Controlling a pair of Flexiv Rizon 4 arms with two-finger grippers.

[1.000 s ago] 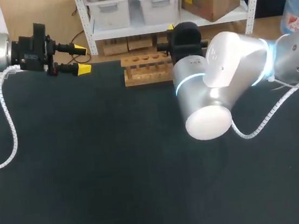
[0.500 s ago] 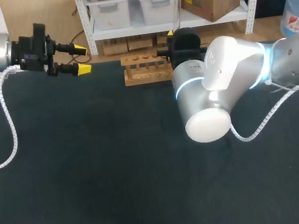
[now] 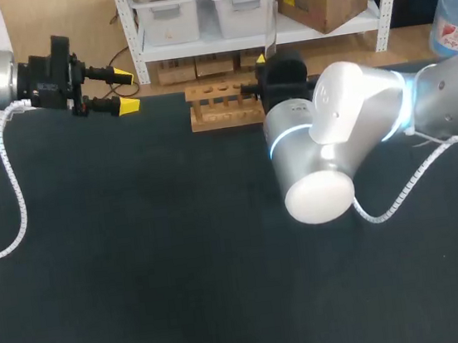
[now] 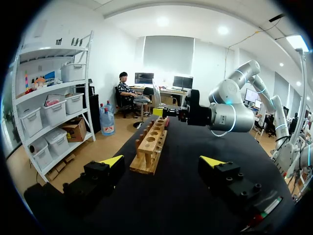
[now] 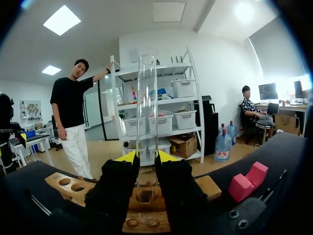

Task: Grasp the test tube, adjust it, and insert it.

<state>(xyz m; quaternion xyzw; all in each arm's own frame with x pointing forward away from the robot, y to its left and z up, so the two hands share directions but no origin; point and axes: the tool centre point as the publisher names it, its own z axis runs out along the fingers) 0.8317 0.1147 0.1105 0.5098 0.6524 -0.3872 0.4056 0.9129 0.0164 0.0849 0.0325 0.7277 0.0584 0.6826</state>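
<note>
Upright between the yellow tips of the right gripper (image 5: 146, 157), which pinch it from both sides, the clear test tube (image 5: 146, 112) has its lower end at the wooden rack (image 3: 223, 105) (whether it sits in a hole I cannot tell). The left gripper (image 3: 125, 89) hangs spread wide and empty over the table (image 3: 141, 274), well apart from the rack.

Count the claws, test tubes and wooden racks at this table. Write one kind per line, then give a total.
Claws: 2, the left claw and the right claw
Test tubes: 1, the test tube, upright in the right claw
Wooden racks: 1, the wooden rack
Total: 4
</note>
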